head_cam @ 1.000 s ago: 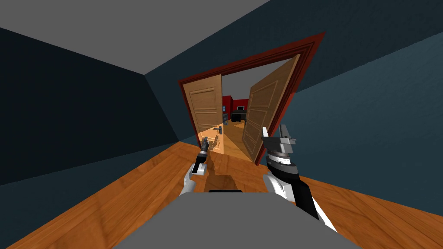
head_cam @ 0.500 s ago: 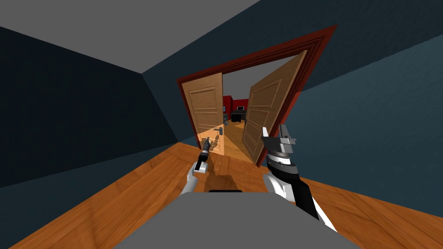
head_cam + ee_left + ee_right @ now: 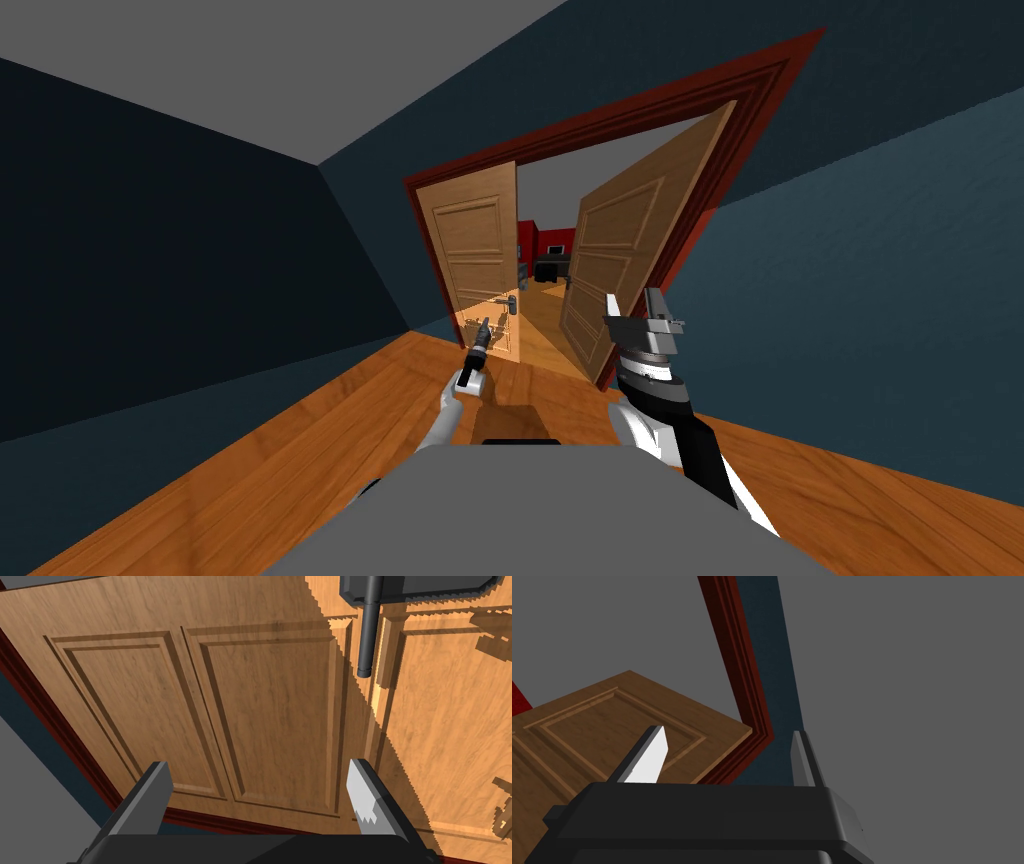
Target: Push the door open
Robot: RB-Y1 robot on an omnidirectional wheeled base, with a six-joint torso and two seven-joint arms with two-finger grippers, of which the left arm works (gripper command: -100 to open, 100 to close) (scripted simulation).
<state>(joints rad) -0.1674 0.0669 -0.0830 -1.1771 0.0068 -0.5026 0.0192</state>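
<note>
Left jaws: spread wide and empty, tips still well short of the left door leaf [image 3: 270, 716]; they don't touch it.
Right jaws: spread too, empty, held upright near the right door leaf [image 3: 610, 270], apart from it.
Doors: both wooden, left one ajar, right one swung wide, in a dark red frame [image 3: 620, 115].
Handle [image 3: 366, 636]: dark lever beyond the left tips, untouched.
Gap: a red-walled room with a dark desk [image 3: 552, 266].
Floor [image 3: 300, 450]: wooden boards.

The left door leaf [image 3: 270, 716] and right door leaf [image 3: 610, 270] are light, grained wood, smooth and matt. The lever handle [image 3: 366, 636] looks dark, matt. The plank floor [image 3: 300, 450] is warmer wood, faintly sheened.
</note>
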